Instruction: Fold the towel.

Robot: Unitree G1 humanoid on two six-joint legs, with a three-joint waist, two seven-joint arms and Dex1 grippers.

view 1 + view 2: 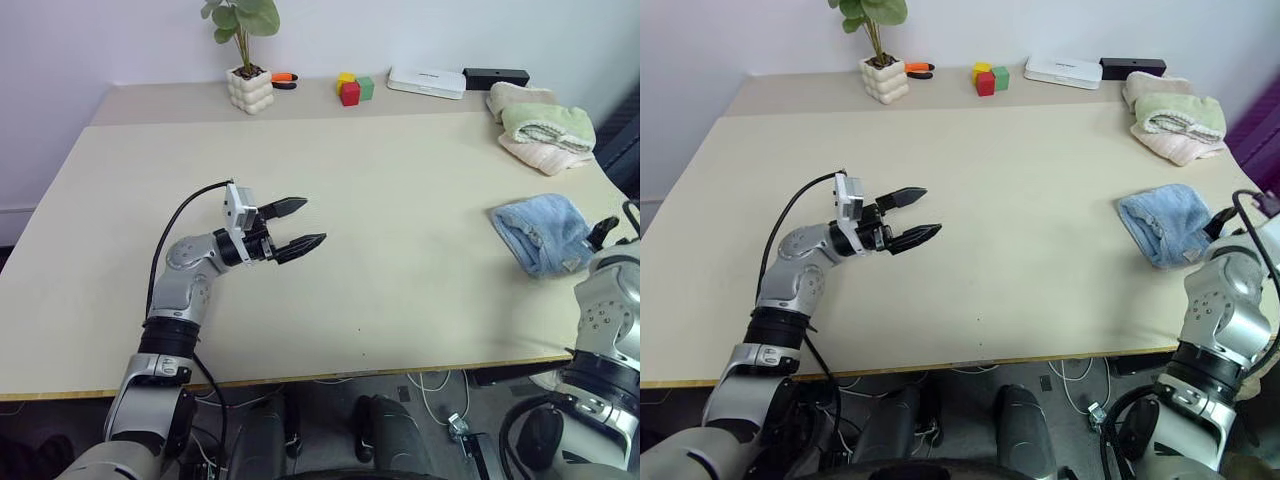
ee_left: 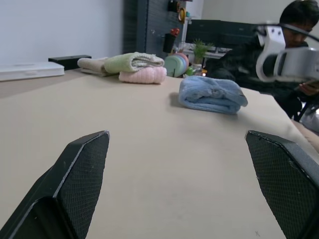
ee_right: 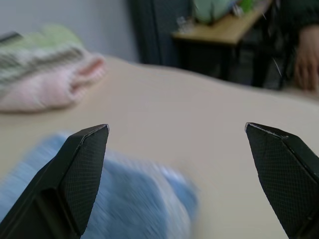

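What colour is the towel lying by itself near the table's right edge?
Light blue. The towel shows best in the left wrist view, folded into a bundle on the beige table.

Stereo head views look forward and down over the table (image 1: 400, 220); both wrist views sit low, close, sharing the towel (image 2: 212, 94).

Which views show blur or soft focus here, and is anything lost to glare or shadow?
Right wrist view: the blue towel is smeared by motion blur, the folded towels behind it soft. Left wrist view: towel sharp, near fingers slightly soft. Head views: even lighting, faint shadows under the left gripper, no glare on the table.
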